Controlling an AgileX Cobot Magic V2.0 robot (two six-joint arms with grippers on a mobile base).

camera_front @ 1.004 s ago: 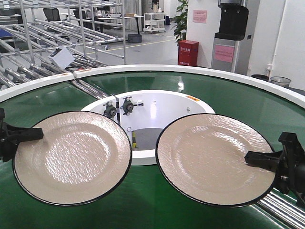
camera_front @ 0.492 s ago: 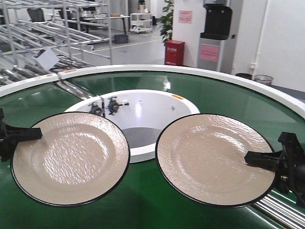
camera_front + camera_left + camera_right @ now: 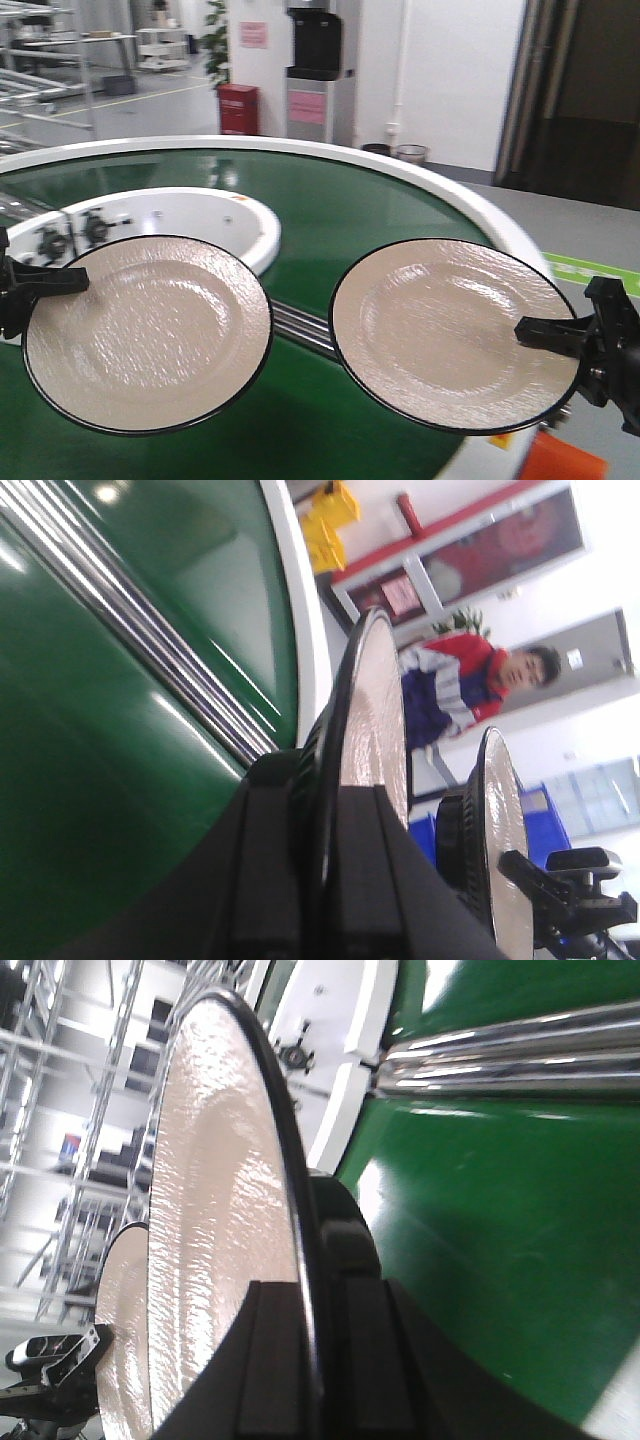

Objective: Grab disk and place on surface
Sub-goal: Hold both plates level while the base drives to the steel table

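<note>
Green ring-shaped conveyor belt (image 3: pixel 340 205) underneath, dark tabletop not in view. Count: two beige round black-rimmed plates, one per arm. Left plate (image 3: pixel 148 333) pinched at rim by left gripper (image 3: pixel 75 282), right plate (image 3: pixel 455 333) by right gripper (image 3: pixel 525 330) — both up over belt. Risk imo: thin edge grip, plate could sag or slip; inner rims near, might clink.

The front view is taken from slightly above, facing outward over the left plate (image 3: pixel 148 333), right plate (image 3: pixel 455 333) and belt (image 3: pixel 340 215). Each wrist view is taken edge-on, close along its own plate; both plates and belt are shared.
</note>
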